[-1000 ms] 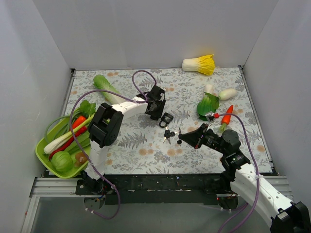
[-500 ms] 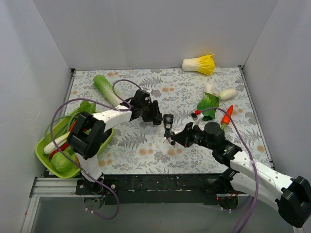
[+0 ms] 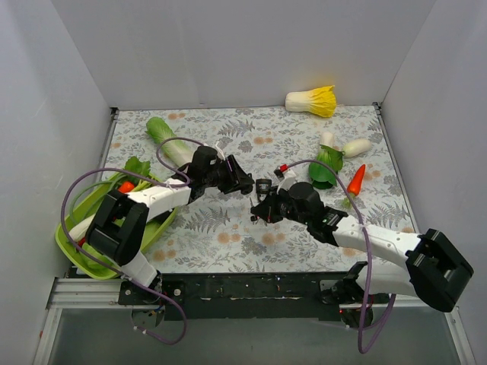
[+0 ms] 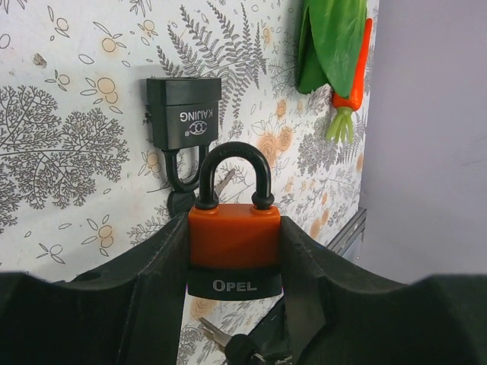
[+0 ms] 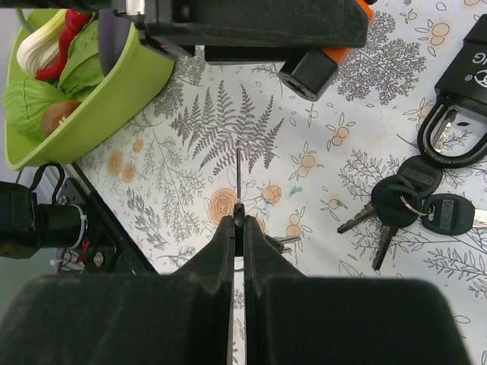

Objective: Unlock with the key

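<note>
My left gripper is shut on an orange padlock with a black base marked OPEL and a closed black shackle. It shows in the right wrist view at the top and in the top view mid-table. My right gripper is shut on a key, seen edge-on, its blade pointing toward the orange padlock's base with a gap between them. In the top view my right gripper sits just below and right of the left gripper.
A second black padlock lies on the floral mat, with a bunch of spare keys beside it. A green bowl of vegetables stands at left. A carrot, bok choy and cabbage lie at right and back.
My left gripper has moved up and left with the orange padlock. My right arm has swung left toward it, bringing the key close under the padlock.
</note>
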Action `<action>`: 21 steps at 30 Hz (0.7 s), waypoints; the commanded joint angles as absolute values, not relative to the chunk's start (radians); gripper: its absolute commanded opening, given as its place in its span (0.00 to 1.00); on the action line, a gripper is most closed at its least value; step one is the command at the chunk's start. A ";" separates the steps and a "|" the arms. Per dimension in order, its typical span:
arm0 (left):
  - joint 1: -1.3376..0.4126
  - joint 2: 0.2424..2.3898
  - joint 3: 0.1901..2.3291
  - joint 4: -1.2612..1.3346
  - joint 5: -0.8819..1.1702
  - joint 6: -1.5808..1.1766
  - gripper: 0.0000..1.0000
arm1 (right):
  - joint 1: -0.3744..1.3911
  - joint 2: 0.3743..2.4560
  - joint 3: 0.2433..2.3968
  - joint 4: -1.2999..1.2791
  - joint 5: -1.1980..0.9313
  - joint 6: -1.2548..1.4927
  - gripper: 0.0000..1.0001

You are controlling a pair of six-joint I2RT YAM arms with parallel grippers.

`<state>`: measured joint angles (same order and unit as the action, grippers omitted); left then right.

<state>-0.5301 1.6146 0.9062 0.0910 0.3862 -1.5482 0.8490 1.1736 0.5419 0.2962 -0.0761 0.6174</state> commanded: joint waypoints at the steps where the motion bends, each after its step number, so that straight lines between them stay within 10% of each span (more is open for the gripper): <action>1: -0.523 1.523 0.899 0.172 0.410 -1.597 0.00 | 0.853 1.226 0.600 0.412 -0.040 0.678 0.01; 21: -0.523 1.499 0.885 0.186 0.408 -1.598 0.00 | 0.770 1.351 0.658 0.439 -0.133 0.741 0.01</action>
<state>-0.5262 1.5688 0.8906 0.1436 0.3943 -1.5970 0.7864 1.3415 0.6220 0.3649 -0.0982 0.7235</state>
